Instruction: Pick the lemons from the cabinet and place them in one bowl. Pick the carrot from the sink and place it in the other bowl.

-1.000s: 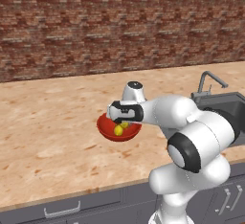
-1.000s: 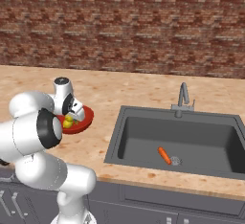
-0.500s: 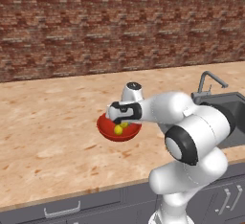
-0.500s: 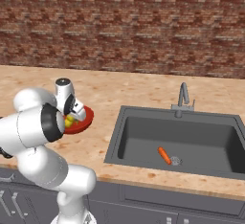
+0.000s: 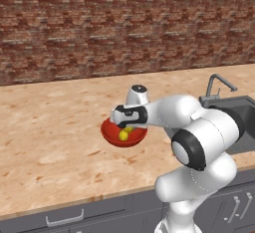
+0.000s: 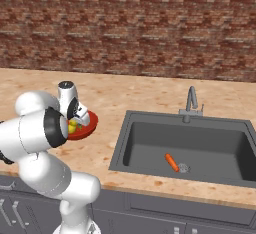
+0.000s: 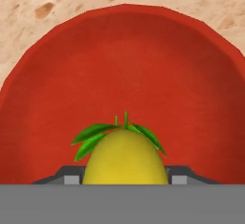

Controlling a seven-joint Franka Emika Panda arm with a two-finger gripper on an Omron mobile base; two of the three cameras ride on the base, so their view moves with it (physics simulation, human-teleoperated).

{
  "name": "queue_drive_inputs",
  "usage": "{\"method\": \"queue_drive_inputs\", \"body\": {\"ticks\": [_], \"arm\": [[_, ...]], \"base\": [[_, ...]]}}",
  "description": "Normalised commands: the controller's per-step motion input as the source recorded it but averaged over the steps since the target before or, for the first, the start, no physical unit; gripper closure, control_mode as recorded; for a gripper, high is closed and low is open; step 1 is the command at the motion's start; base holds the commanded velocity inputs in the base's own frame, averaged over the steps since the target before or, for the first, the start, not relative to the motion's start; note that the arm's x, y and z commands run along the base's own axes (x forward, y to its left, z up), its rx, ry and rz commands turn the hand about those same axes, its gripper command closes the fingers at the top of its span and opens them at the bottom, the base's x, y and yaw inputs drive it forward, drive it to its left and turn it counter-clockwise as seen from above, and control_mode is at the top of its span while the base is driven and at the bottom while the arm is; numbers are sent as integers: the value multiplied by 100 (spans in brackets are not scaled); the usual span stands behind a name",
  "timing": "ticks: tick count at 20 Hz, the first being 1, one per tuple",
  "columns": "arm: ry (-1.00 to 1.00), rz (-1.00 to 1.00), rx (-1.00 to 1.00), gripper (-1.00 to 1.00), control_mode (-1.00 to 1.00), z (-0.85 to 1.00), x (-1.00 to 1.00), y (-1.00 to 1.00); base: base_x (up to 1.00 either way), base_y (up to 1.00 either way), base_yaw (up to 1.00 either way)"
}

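The glossy red bowl (image 5: 110, 135) (image 6: 90, 126) (image 7: 57, 89) sits on the speckled beige counter. My gripper (image 5: 127, 127) (image 6: 75, 123) (image 7: 125, 177) points down into it. Between the finger tips is a yellow lemon (image 5: 123, 135) (image 6: 72, 126) (image 7: 125, 158) with green leaves, held low inside the bowl, and the jaws are shut on it. In the left base view a second yellow patch lies beside it under the hand; I cannot tell if it is another lemon. The orange carrot (image 6: 171, 162) lies on the sink (image 6: 210, 143) (image 5: 241, 108) floor near the drain. The other bowl is out of view.
A curved grey faucet (image 6: 190, 103) (image 5: 219, 82) stands behind the sink. A brick wall (image 5: 124, 28) runs along the back of the counter (image 5: 50, 127). Grey drawer fronts (image 5: 64, 219) sit below the counter edge. My white arm (image 5: 199, 137) reaches over the counter's front.
The gripper stays over the red bowl with the lemon in it. The arm's elbow has shifted a little.
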Motion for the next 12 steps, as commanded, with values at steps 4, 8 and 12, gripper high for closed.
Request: {"method": "queue_drive_inputs", "body": {"ticks": [4,8,12], "arm": [[0,0,0,-100,-100,0,0,0],[0,0,0,-100,-100,3,0,-2],[-8,0,0,-100,-100,44,-9,-3]], "base": [[0,0,0],[0,0,0],[0,0,0]]}}
